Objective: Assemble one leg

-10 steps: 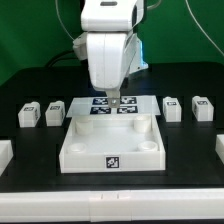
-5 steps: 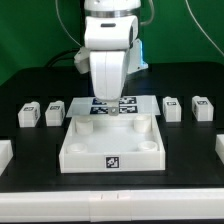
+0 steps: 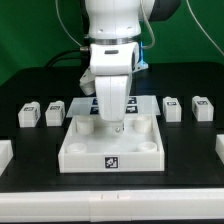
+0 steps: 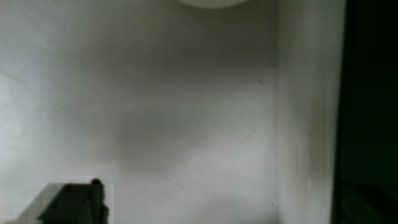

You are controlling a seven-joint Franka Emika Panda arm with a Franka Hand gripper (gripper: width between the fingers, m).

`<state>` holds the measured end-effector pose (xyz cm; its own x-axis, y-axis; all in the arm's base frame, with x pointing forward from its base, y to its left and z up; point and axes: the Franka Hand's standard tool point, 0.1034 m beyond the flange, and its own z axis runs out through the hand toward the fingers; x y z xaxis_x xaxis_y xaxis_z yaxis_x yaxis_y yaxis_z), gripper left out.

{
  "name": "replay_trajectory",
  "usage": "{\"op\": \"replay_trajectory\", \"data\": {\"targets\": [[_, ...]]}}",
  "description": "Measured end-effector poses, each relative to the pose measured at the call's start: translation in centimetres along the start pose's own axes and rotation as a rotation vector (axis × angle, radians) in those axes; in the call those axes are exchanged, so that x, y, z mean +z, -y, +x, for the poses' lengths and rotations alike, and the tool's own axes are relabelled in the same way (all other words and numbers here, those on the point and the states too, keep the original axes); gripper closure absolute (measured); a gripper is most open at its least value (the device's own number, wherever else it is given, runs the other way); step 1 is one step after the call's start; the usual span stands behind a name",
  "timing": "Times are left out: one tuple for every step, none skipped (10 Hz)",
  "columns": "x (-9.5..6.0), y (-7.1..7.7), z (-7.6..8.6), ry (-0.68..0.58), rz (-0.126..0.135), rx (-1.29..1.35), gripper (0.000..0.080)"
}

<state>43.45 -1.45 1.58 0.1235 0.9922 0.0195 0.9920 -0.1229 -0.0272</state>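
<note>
Four small white legs with tags lie on the black table, apart from my gripper: two at the exterior view's left (image 3: 29, 113) (image 3: 55, 112) and two at its right (image 3: 172, 108) (image 3: 201, 107). My gripper (image 3: 117, 125) hangs low over the inside of the large white tray (image 3: 110, 155), near its far wall. In the wrist view one dark finger (image 4: 71, 205) shows far to the side over the blurred white tray floor (image 4: 178, 110), with nothing next to it. The other finger does not show. The gripper looks open and empty.
The marker board (image 3: 140, 102) lies behind the tray, partly hidden by the arm. White pieces sit at the table's near left edge (image 3: 4, 155) and near right edge (image 3: 219, 150). In the wrist view the edge of a round white post shows in the tray.
The arm has come toward the camera and down, from above the marker board to low over the tray's inside. The legs and tray have not moved.
</note>
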Motion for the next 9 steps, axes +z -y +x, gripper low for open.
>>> {"op": "replay_trajectory", "data": {"targets": [[0.18,-0.23,-0.41,0.001,0.012,0.008,0.0150],[0.26,-0.47,-0.56,0.001,0.012,0.015,0.0150],[0.29,-0.39,-0.56,0.001,0.014,0.015,0.0150],[0.31,-0.38,-0.57,0.001,0.014,0.016,0.0150],[0.32,-0.37,-0.57,0.001,0.014,0.016,0.0248],[0.33,-0.36,-0.57,0.001,0.015,0.016,0.0248],[0.33,-0.36,-0.58,0.001,0.015,0.016,0.0426],[0.34,-0.36,-0.58,0.001,0.015,0.016,0.0599],[0.34,-0.35,-0.58,0.001,0.015,0.016,0.0599]]}}
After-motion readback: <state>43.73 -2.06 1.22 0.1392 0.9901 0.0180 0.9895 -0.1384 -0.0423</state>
